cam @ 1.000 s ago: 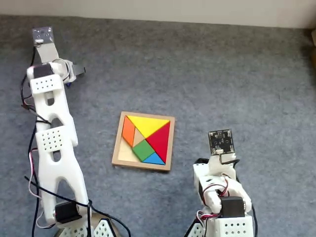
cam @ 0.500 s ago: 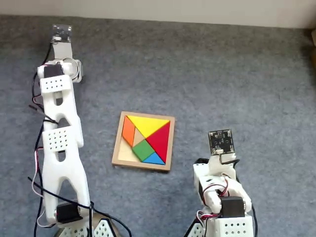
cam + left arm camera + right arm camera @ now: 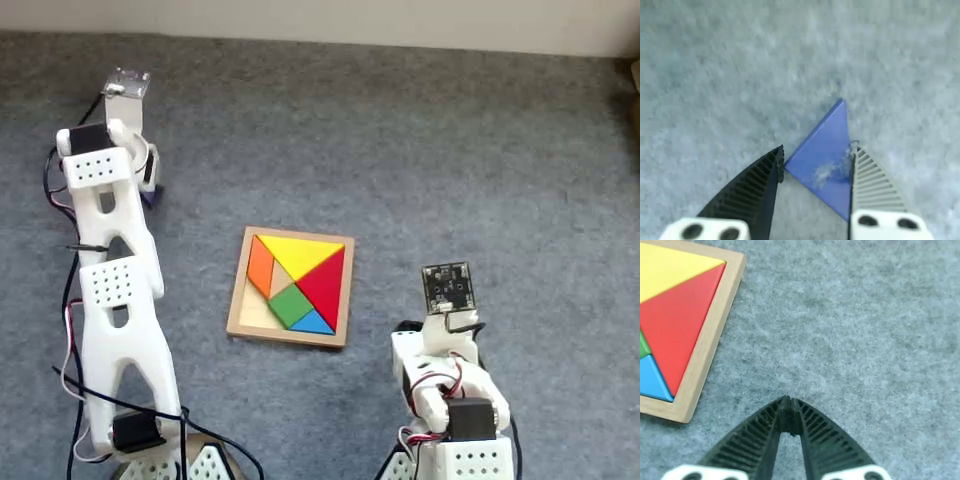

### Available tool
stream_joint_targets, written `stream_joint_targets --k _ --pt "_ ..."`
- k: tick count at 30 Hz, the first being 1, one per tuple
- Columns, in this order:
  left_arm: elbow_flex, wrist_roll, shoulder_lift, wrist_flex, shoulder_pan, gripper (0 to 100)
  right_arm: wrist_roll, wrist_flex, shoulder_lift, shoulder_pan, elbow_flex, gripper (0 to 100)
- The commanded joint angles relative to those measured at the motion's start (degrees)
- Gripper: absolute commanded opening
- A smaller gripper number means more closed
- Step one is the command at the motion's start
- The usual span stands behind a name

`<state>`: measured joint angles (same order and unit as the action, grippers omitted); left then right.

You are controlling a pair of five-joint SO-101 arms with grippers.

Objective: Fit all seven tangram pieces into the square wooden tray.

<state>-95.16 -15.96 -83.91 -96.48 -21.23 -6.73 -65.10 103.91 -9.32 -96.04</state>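
The square wooden tray (image 3: 290, 337) lies mid-table with yellow, red, orange, green and light blue pieces in it; bare wood shows at its near left corner. A dark blue triangle (image 3: 825, 150) lies flat on the carpet at the far left (image 3: 150, 197). My left gripper (image 3: 816, 152) has closed on it, the white finger (image 3: 870, 185) touching one edge and the black finger (image 3: 762, 187) at a corner. My right gripper (image 3: 790, 412) is shut with nothing in it, over carpet just right of the tray's rim (image 3: 710, 340).
Grey carpet covers the table. The left arm (image 3: 110, 290) stretches along the left side. The right arm (image 3: 450, 400) sits folded at the near right. Open carpet lies between the blue triangle and the tray.
The left arm's wrist swung right, then drew back a little toward its base and came down around the blue triangle. The right arm and the tray have not moved.
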Motion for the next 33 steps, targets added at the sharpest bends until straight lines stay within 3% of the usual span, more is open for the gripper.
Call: stream_joint_targets --k 1,15,21,31,33 --pt "0.13 -1.41 1.19 -4.40 2.07 13 0.26 -0.40 0.57 0.66 -6.11 0.5" --pt "5.05 -1.05 9.19 -4.84 2.51 7 0.26 -0.04 0.57 0.66 -6.11 0.5" --pt "28.35 -1.05 25.89 -4.84 5.67 7 0.26 -0.04 0.66 0.66 -6.11 0.5" --pt "70.02 -0.88 59.82 -4.48 16.92 7 0.26 -0.04 0.66 0.66 -6.11 0.5" --pt "76.35 2.11 65.10 -4.40 19.38 7 0.26 -0.04 0.66 0.66 -6.11 0.5"
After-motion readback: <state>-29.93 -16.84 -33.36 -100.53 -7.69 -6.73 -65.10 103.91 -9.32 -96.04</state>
